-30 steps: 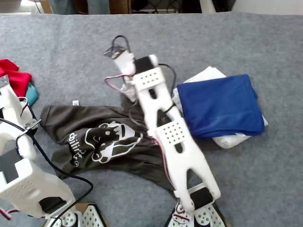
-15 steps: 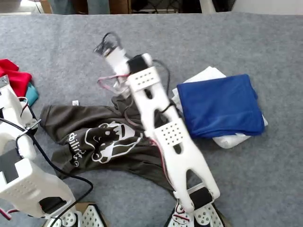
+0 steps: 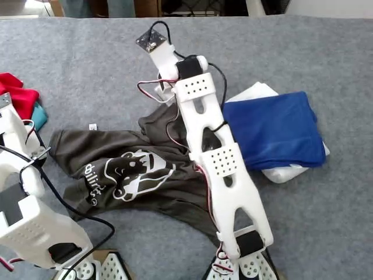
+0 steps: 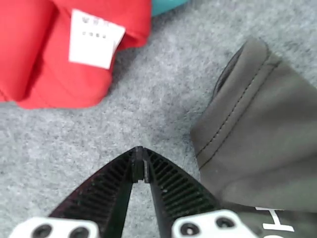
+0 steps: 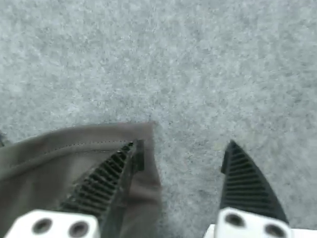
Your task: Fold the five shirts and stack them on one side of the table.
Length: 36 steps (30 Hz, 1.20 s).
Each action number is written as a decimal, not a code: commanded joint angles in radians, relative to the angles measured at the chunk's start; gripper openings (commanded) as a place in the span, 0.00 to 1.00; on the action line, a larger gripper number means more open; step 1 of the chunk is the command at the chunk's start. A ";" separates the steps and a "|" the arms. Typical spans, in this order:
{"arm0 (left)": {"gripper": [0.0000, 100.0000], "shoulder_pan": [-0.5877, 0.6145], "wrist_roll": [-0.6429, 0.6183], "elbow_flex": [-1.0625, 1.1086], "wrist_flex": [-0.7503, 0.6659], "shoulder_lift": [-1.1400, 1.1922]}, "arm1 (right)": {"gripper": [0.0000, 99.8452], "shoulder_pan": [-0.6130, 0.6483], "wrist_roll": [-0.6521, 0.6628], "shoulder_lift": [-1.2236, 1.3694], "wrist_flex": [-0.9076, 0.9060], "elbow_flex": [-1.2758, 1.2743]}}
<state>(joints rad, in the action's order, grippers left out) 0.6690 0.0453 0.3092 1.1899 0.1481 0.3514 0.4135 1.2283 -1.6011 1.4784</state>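
A dark olive shirt (image 3: 128,172) with a white print lies spread and crumpled at the table's front centre. My right gripper (image 5: 183,148) is open at its far edge. One finger rests over the shirt's hem (image 5: 74,148), the other over bare carpet. In the high view the right gripper (image 3: 162,95) hangs above that raised flap. My left gripper (image 4: 139,162) is shut on nothing, low over the carpet between the red shirt (image 4: 54,54) and the olive sleeve (image 4: 257,129). A folded blue shirt (image 3: 271,128) lies on a folded white shirt (image 3: 255,93) at the right.
The red shirt (image 3: 17,96) and a teal shirt (image 3: 39,115) lie bunched at the left edge beside the left arm (image 3: 14,131). The right arm (image 3: 218,163) stretches across the table's middle. Grey carpet (image 3: 280,52) covers the table.
The right arm's wrist swung left, then out toward the far side and to the right. The olive shirt's far edge now sits pulled a little farther out. The left arm has stayed still.
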 commanded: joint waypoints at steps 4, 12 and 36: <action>0.03 -0.007 -0.008 -0.021 -0.009 -0.008 | 0.18 0.000 -0.008 -0.007 0.009 -0.005; 0.03 -0.007 -0.008 -0.021 -0.009 -0.008 | 0.31 0.002 -0.008 0.053 -0.021 -0.008; 0.03 -0.008 -0.009 -0.019 -0.009 -0.006 | 0.17 0.041 -0.006 0.044 -0.061 0.082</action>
<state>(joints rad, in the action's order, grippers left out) 0.6690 0.0453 0.3092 1.1899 0.1481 0.3882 0.4135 1.3188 -1.6226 1.4707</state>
